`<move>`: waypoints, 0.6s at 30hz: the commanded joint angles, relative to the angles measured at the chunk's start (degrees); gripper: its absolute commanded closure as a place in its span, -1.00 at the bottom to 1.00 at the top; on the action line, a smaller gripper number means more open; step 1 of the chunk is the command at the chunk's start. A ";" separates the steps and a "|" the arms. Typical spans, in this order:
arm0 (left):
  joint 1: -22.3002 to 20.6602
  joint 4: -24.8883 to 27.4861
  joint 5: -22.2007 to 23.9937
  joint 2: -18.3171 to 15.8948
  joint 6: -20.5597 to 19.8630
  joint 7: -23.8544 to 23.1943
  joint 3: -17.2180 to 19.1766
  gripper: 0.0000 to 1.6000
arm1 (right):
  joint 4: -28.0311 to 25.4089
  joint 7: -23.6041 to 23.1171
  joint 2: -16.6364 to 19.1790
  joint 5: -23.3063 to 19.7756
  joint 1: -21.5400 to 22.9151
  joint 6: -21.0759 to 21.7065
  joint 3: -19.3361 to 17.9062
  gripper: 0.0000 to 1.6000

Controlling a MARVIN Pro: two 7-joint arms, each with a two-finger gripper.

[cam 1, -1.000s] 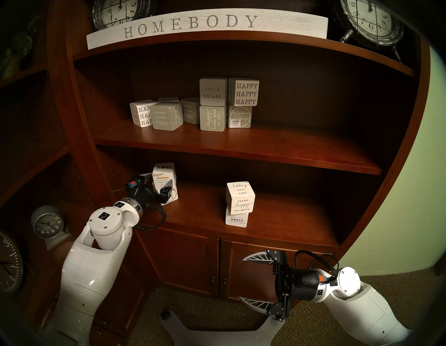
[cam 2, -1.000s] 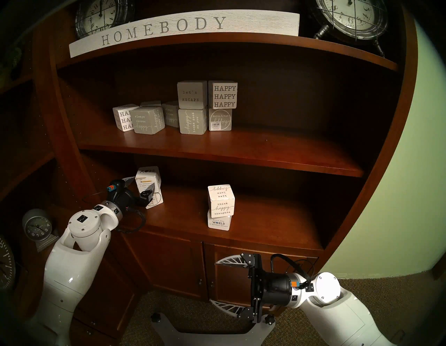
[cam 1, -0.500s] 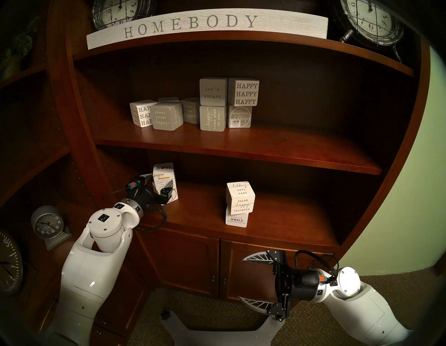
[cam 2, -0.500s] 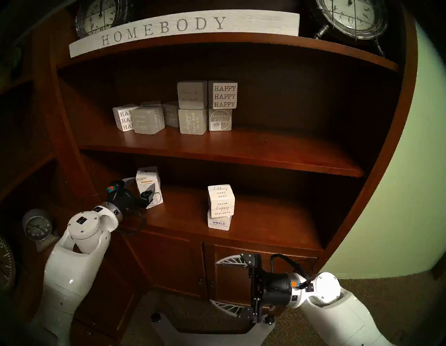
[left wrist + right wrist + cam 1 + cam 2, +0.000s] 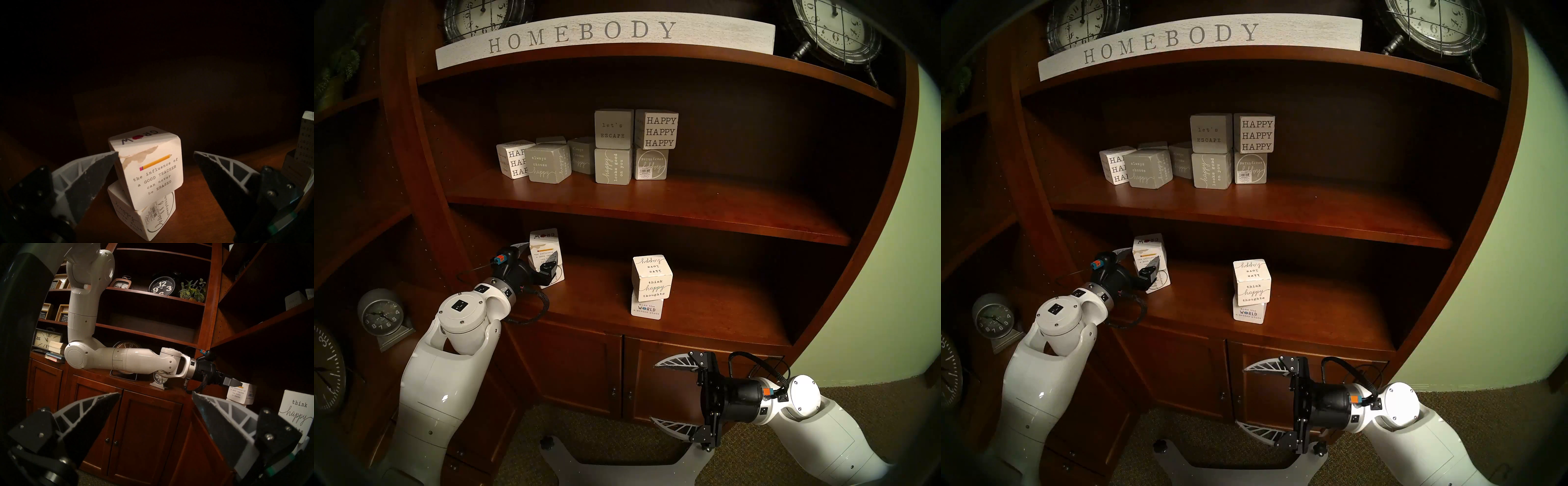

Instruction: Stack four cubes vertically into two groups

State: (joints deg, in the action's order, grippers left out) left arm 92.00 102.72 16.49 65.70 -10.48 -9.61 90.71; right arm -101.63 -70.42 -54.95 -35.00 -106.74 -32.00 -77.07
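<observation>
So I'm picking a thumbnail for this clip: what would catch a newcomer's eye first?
Probably the two little towers of white blocks on the lower shelf: the "think happy thoughts" block sits on another block at centre. At left, the left gripper straddles the "GROW" block, which sits crooked on the block under it. Up top, the HOMEBODY sign stands out.

Left end effector [image 5: 538,255] hides much of the barcode cube [image 5: 559,275]; left "HAPPY" block [image 5: 511,159] half-covered.

You see dim, warm light; deep shadow fills the shelf recesses, fisheye rims vignette, and focus stays sharp.
</observation>
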 commanded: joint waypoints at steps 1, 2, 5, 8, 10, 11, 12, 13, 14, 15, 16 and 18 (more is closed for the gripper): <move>1.10 3.25 -0.06 -1.17 0.34 0.03 1.78 -1.00 | -0.69 0.08 -0.20 -0.35 -0.09 0.13 0.07 -1.00; 1.45 3.98 -0.04 -1.25 0.69 -0.04 2.02 -1.00 | -0.68 0.07 -0.22 -0.34 -0.09 0.13 0.06 -1.00; 2.46 6.28 0.00 -1.46 0.42 0.03 2.56 -1.00 | -0.67 0.03 -0.26 -0.32 -0.09 0.14 0.02 -1.00; 4.24 9.26 -0.10 -1.84 0.36 0.21 3.46 -1.00 | -0.66 -0.02 -0.30 -0.30 -0.09 0.15 -0.01 -1.00; 5.33 10.50 -0.54 -2.23 0.81 0.46 4.18 -1.00 | -0.65 -0.04 -0.33 -0.29 -0.09 0.16 -0.03 -1.00; 6.10 11.29 -0.46 -2.42 0.87 0.36 4.69 -1.00 | -0.65 -0.06 -0.34 -0.29 -0.10 0.16 -0.04 -1.00; 7.22 12.32 -0.44 -2.61 0.85 0.39 5.42 -1.00 | -0.65 -0.07 -0.36 -0.28 -0.10 0.17 -0.05 -1.00; 8.07 12.98 -0.34 -2.72 0.94 0.32 5.99 -1.00 | -0.65 -0.08 -0.37 -0.28 -0.10 0.18 -0.06 -1.00; 9.52 14.01 -0.73 -3.42 0.91 -0.04 6.45 -1.00 | -0.64 -0.10 -0.38 -0.27 -0.11 0.18 -0.08 -1.00; 10.53 14.48 -0.71 -3.40 0.99 -0.01 6.96 -1.00 | -0.65 -0.11 -0.40 -0.26 -0.11 0.19 -0.09 -1.00; 10.98 14.92 -1.05 -3.11 0.54 -0.48 7.44 -1.00 | -0.64 -0.13 -0.41 -0.25 -0.11 0.18 -0.10 -1.00; 13.54 16.66 -1.07 -2.55 0.20 -0.84 9.10 -1.00 | -0.62 -0.16 -0.45 -0.23 -0.11 0.19 -0.12 -1.00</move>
State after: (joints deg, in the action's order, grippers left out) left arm 98.83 113.77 15.73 63.51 -10.24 -9.28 96.04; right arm -101.63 -70.66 -55.20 -34.89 -106.79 -31.93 -77.28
